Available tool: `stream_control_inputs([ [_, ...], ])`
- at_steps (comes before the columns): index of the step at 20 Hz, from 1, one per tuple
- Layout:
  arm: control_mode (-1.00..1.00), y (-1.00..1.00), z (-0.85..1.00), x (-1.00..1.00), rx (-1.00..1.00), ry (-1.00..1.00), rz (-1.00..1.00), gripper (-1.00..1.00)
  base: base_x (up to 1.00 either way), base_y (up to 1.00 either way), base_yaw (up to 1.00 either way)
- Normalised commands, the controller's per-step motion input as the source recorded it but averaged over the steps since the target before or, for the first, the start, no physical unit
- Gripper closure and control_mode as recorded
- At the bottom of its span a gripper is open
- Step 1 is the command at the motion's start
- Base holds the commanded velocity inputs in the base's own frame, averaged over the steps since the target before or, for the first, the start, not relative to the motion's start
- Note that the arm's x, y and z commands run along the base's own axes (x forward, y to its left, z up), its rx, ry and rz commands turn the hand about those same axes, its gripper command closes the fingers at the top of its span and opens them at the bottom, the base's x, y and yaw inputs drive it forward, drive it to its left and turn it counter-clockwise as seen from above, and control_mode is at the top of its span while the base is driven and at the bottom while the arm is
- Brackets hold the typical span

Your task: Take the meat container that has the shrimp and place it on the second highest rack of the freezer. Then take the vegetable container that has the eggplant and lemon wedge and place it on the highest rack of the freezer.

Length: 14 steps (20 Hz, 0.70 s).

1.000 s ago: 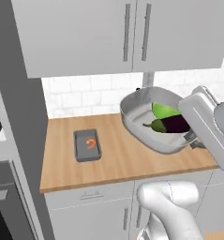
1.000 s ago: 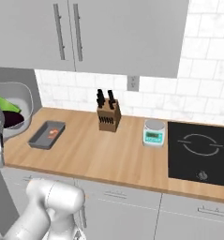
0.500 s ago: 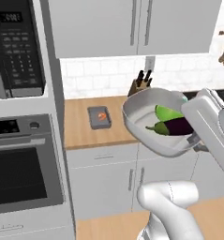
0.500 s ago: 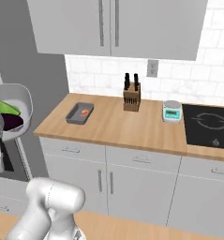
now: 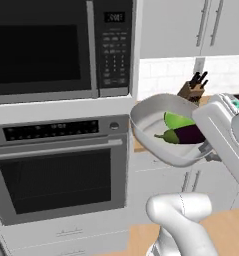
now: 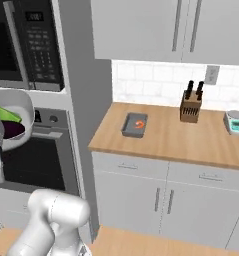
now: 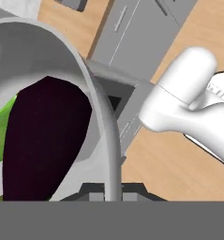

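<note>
Gripper (image 7: 112, 194) pinching bowl (image 5: 156, 145) rim, carrying eggplant (image 5: 188, 134) + lemon (image 5: 177, 120) in air by oven (image 5: 61, 165) | tray (image 6: 134, 125) w/ shrimp (image 6: 139, 124) sitting on counter (image 6: 166, 140), unmoved | both placements pending.

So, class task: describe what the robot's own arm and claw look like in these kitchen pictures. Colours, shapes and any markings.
The arm is glossy white, built of thick rounded tube-like segments with bulging elbow joints and a broad curved base link. Its hand section is a flatter, blocky white housing with softened corners. The claw ends in two small dark grey, squared finger tips. No cables, logos or markings can be made out on it.
</note>
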Motion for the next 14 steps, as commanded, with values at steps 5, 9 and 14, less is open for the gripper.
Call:
stream_control_inputs([
  [5, 1.0, 0.0, 0.0, 0.0, 0.0, 0.0, 0.0, 1.0, -0.07, 1.0, -0.02],
  [9, 1.0, 0.0, 0.0, 0.0, 0.0, 0.0, 0.0, 1.0, -0.12, 1.0, -0.02],
  [14, 1.0, 0.0, 0.0, 0.0, 0.0, 0.0, 0.0, 1.0, -0.18, 1.0, -0.02],
])
